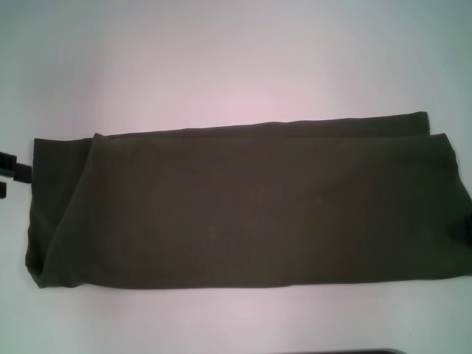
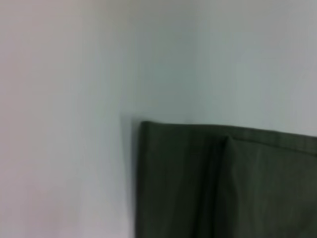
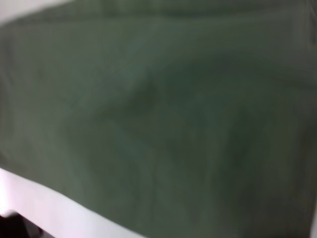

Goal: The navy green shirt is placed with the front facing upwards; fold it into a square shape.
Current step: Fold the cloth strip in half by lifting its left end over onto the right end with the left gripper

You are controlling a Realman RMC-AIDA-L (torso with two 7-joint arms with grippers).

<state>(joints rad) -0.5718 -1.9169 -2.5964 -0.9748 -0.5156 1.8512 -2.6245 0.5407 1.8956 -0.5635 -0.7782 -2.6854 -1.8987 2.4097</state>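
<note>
Across the centre of the head view, we see the navy green shirt [image 1: 243, 210] lying flat on the white table [image 1: 221, 59] as a long horizontal band. It runs from near the left edge of the frame to the right edge. Only plain green cloth faces up; no lettering or collar shows. Along the top of the band, a second layer edge sits slightly behind the front layer. At the left end, a diagonal fold line runs from the upper corner down toward the lower left corner.

In the left wrist view, one squared corner of the shirt [image 2: 223, 183] occupies the lower right of the frame, with an overlapping layer edge visible on it. The table [image 2: 64, 124] fills the remainder.

In the right wrist view, green cloth [image 3: 163, 114] fills nearly the whole frame, with table [image 3: 59, 213] at the lower left.

The left gripper [image 1: 13, 171] appears as a dark part at the left edge of the head view, just beside the shirt's left end; we cannot tell how its fingers stand. The right gripper just shows at the right edge of the head view.
</note>
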